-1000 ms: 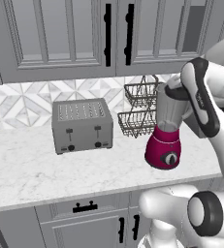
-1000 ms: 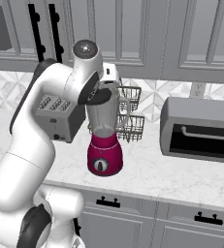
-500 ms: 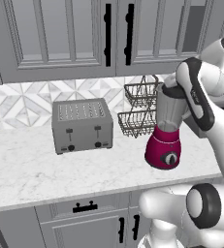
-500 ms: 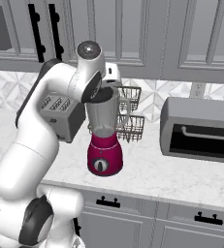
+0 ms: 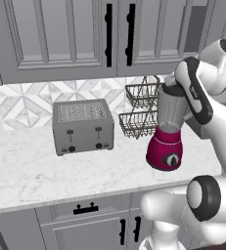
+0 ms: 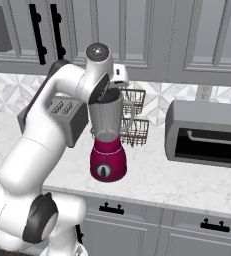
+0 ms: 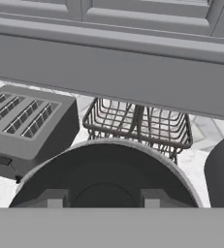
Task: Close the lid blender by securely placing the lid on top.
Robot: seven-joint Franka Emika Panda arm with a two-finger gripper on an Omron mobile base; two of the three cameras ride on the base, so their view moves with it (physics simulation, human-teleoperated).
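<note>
The blender (image 5: 165,152) (image 6: 107,161) has a magenta base and a translucent grey jar (image 5: 170,111) (image 6: 107,117), and it stands on the counter. The black round lid (image 5: 171,90) (image 6: 108,96) (image 7: 104,169) sits at the jar's mouth. In the hand view the jar's grey rim rings the lid. My gripper (image 7: 103,199) (image 6: 105,93) comes down from above and is shut on the lid, with one finger tip on each side of it. Whether the lid is fully seated I cannot tell.
A grey toaster (image 5: 82,126) (image 6: 66,117) (image 7: 26,123) stands left of the blender. A two-tier wire basket (image 5: 140,111) (image 6: 135,122) (image 7: 138,121) is right behind it. A dark oven box (image 6: 204,132) sits to the right. Wall cabinets (image 5: 70,34) hang close overhead.
The arm's upper joints have shifted slightly sideways. The hand and lid stay at the jar's top, and the blender has not moved.
</note>
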